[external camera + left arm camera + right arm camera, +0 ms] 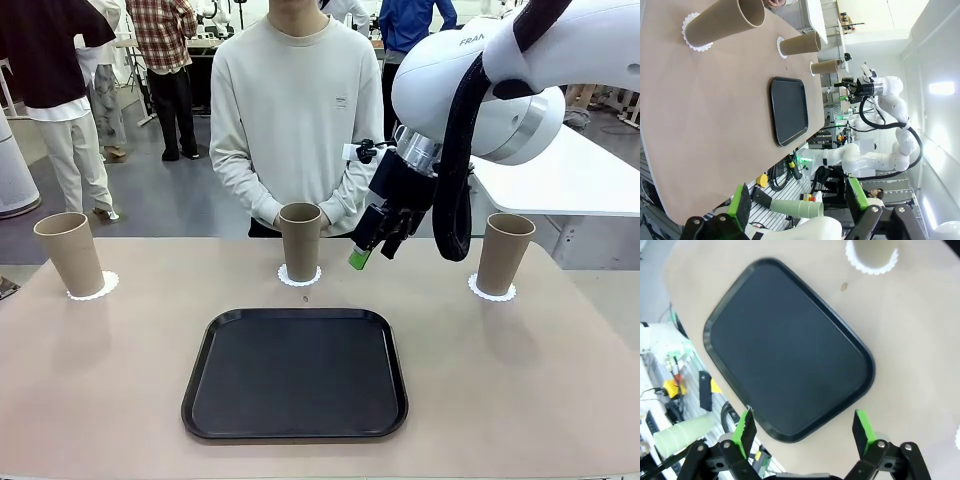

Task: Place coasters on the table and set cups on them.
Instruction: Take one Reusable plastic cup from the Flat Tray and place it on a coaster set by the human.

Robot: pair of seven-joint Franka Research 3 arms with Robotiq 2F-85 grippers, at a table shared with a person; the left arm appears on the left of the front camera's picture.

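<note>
Landmark is the black rounded-rectangle plastic tray point(295, 373), sitting near the middle of the matte beige-tan table point(520, 400), toward the robot's edge.

Far left of the tray and behind it: tall tapered tan-brown tumbler cup point(70, 254) upright on a round white scalloped paper coaster point(94, 288), near the table's left edge. In the left wrist view the same cup point(725, 21) and its coaster point(691, 36) sit at the top of the picture, tray point(789, 110) farther along.

Left gripper point(797, 204): jaws wide apart, nothing between the green pads, off the table's side, well apart from the tray.

Just behind the tray's far edge, roughly centred: second tan-brown cup point(300, 241) upright on its lacy white coaster point(299, 277). A person in a light sweatshirt point(290, 110) stands right behind it at the far side.

Right gripper point(377, 243) hangs in the air behind the tray's far right corner, just right of the middle cup, not touching it. In the right wrist view this gripper point(805, 429) has jaws spread wide, empty, tray point(787, 347) under it.

Far right of the tray, behind it: third tan-brown cup point(504, 253) upright on a white scalloped coaster point(492, 291).
</note>
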